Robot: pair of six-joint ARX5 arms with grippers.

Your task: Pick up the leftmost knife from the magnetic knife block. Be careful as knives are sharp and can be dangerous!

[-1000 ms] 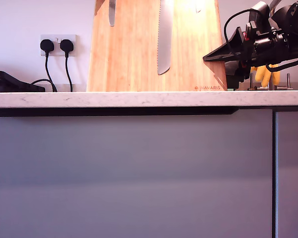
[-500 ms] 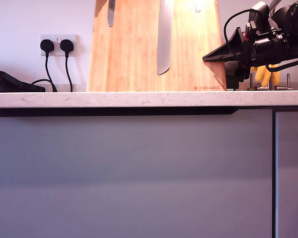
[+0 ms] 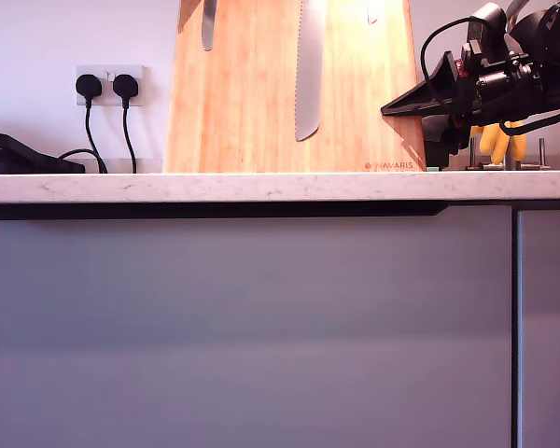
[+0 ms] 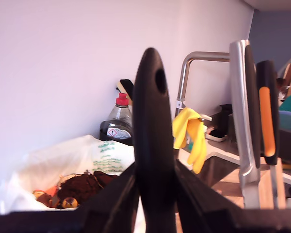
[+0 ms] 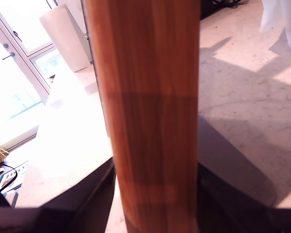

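The magnetic knife block (image 3: 252, 103) is a tall bamboo board standing on the counter. High at its left in the exterior view hangs the leftmost knife (image 3: 208, 26), of which only the rounded steel blade end shows there. Its black handle (image 4: 153, 126), with a hole near the end, sits between the jaws of my first gripper (image 4: 155, 194), which is shut on it and lies above the exterior view. My second gripper (image 3: 392, 109) reaches in from the exterior view's right. It is shut on the block's edge (image 5: 150, 97).
A long serrated blade (image 3: 308, 75) and a tiny blade tip (image 3: 371, 13) also hang on the block; their handles (image 4: 242, 111) stand close beside the held one. Yellow gloves (image 4: 191, 131), a red-capped bottle (image 4: 118, 124) and a white bag (image 4: 72, 165) lie beyond. Plugged sockets (image 3: 107, 86) are on the wall.
The leftmost blade has shifted very slightly toward the exterior view's left. The arm at the block's right edge has stayed put.
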